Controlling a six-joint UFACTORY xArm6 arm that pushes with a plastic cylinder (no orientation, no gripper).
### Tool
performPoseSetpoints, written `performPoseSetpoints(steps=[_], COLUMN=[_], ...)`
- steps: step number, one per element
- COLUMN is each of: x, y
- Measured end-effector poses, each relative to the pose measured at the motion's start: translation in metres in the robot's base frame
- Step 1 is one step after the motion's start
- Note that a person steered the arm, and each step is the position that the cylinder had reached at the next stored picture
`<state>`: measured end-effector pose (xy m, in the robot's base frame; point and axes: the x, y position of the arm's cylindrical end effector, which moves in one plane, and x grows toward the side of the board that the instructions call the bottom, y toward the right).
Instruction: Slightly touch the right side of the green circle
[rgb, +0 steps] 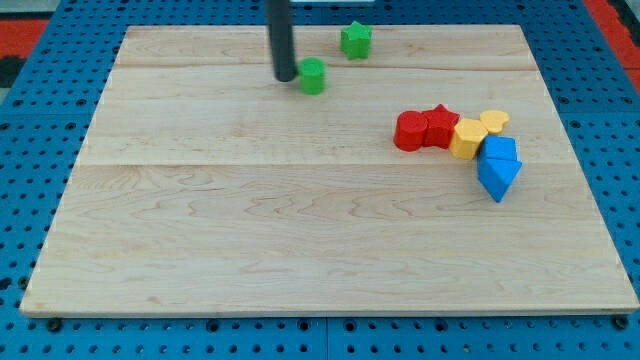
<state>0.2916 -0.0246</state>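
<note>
The green circle (313, 75) stands near the top middle of the wooden board (250, 240). My tip (286, 77) rests on the board just to the circle's left, close to it or touching its left side; I cannot tell which. The dark rod rises straight up out of the view's top. The circle's right side is free.
A green star (356, 40) sits up and to the right of the circle. At the right lies a cluster: a red circle (409, 132), a red star (439, 125), a yellow hexagon (466, 138), a yellow heart (493, 122) and two blue blocks (499, 166).
</note>
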Motion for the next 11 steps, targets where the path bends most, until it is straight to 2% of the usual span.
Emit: performPoseSetpoints(steps=[2,3,4,5,6,8,10,11], x=[-0.015,0.01,0.018,-0.007,-0.011,-0.011,0.012,0.011], y=[0.065,0.118,0.138,0.138,0.158,0.175,0.19,0.177])
